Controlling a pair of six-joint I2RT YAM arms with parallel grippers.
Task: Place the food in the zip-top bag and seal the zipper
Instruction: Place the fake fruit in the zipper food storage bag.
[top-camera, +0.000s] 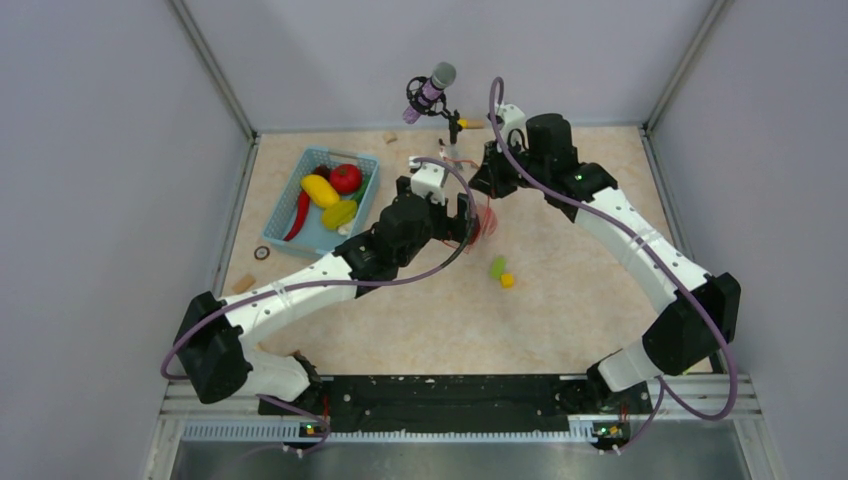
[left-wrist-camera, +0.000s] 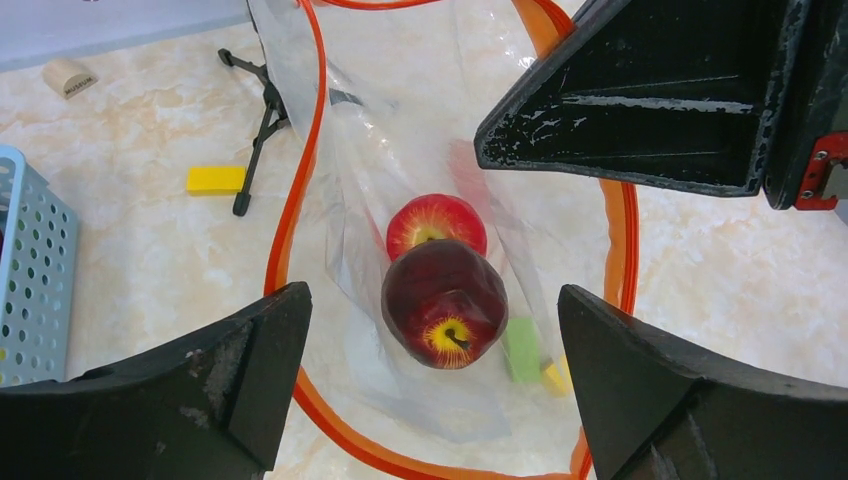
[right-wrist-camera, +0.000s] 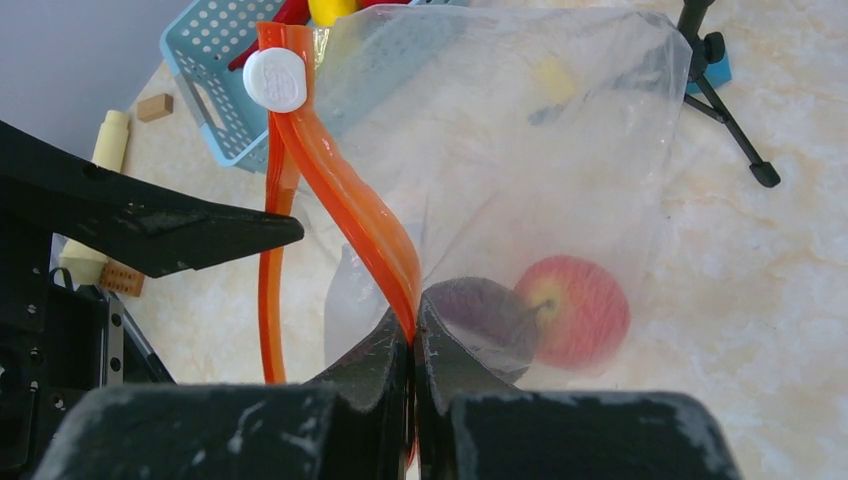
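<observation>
Mid-frame at the left wrist, the zip-top bag (left-wrist-camera: 400, 120) holds a red apple (left-wrist-camera: 436, 224) and a dark apple (left-wrist-camera: 444, 303). Left gripper (left-wrist-camera: 432, 305) gapes wide, empty; right gripper (right-wrist-camera: 413, 322) pinches the zipper (right-wrist-camera: 340, 190). Basket (top-camera: 366, 160), upper left overhead: tomato (top-camera: 346, 178), chili (top-camera: 298, 215), probably banana (top-camera: 320, 190).

The left arm (top-camera: 300, 290) and right arm (top-camera: 630, 235) wear white shells between black joint housings, each trailed by a purple cable (top-camera: 734, 375). The left claw (left-wrist-camera: 435, 300) and right claw (right-wrist-camera: 413, 320) have matte black wedge fingers, scuffed whitish.
</observation>
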